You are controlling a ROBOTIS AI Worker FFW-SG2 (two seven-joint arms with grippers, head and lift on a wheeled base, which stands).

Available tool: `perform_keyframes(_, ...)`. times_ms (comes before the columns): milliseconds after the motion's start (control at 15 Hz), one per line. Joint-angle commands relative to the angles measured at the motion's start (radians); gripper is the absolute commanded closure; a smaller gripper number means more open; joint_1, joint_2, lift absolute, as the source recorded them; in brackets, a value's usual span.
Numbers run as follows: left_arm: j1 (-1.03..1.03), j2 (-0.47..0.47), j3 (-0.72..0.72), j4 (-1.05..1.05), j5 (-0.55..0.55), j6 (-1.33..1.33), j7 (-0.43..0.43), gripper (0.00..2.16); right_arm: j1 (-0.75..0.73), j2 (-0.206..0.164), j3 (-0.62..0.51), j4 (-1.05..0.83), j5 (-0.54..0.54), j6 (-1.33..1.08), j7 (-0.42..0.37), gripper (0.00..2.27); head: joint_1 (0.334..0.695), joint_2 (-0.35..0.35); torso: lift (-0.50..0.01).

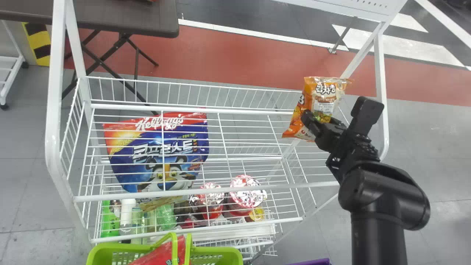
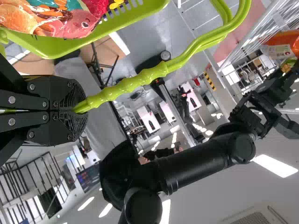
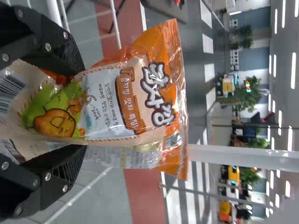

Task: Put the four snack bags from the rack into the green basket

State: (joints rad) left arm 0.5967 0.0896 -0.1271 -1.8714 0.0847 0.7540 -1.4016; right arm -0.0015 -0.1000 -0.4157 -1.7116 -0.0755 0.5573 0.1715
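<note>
The left wrist view shows the left hand (image 2: 79, 109) pinching the green basket's handle (image 2: 154, 72), snack bags (image 2: 70, 23) inside. The right hand (image 1: 318, 120) pinches an orange snack bag (image 1: 325, 90) near the rack's post (image 1: 381, 73), open floor (image 1: 423, 147) rightward.

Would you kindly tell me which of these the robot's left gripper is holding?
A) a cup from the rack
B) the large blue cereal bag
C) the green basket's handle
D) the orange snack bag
C: in the left wrist view, the fingers of the left gripper are closed on the handle of the green basket, while the right gripper holds the orange snack bag.
</note>
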Motion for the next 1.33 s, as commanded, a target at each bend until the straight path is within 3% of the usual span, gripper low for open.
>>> perform_keyframes(0, 0.0, -0.001, 0.0, 0.0, 0.0, 0.0, 0.0, 2.03, 0.044, 0.005, 0.006, -0.071, -0.029, 0.003, 0.0, 2.19, 0.695, -0.35, -0.007)
perform_keyframes(533, 0.002, -0.001, 0.0, 0.0, 0.0, -0.003, 0.001, 2.03, 0.245, 0.013, 0.041, -0.418, -0.164, 0.062, 0.009, 2.22, 0.695, -0.35, -0.007)
perform_keyframes(733, 0.002, -0.001, 0.006, -0.003, 0.004, 0.0, 0.001, 2.03, 0.324, 0.019, 0.052, -0.652, -0.191, 0.372, 0.034, 2.22, 0.695, -0.35, -0.007)
perform_keyframes(867, 0.002, -0.002, 0.007, -0.003, 0.004, 0.0, 0.001, 2.03, 0.359, 0.028, 0.041, -0.798, -0.205, 0.672, 0.091, 2.22, 0.695, -0.35, -0.007)
perform_keyframes(1000, 0.002, -0.004, 0.009, -0.002, 0.004, 0.0, 0.004, 2.03, 0.434, 0.06, 0.037, -0.901, -0.208, 0.789, 0.131, 2.21, 0.695, -0.35, -0.007)
perform_keyframes(1133, 0.0, -0.005, 0.012, -0.002, 0.004, 0.0, 0.006, 2.03, 0.462, 0.08, -0.003, -0.959, -0.287, 1.015, 0.181, 2.22, 0.695, -0.35, -0.007)
perform_keyframes(1267, -0.001, -0.007, 0.01, -0.002, 0.003, 0.003, 0.007, 2.03, 0.502, 0.094, -0.025, -0.988, -0.32, 1.015, 0.238, 2.22, 0.695, -0.35, -0.007)
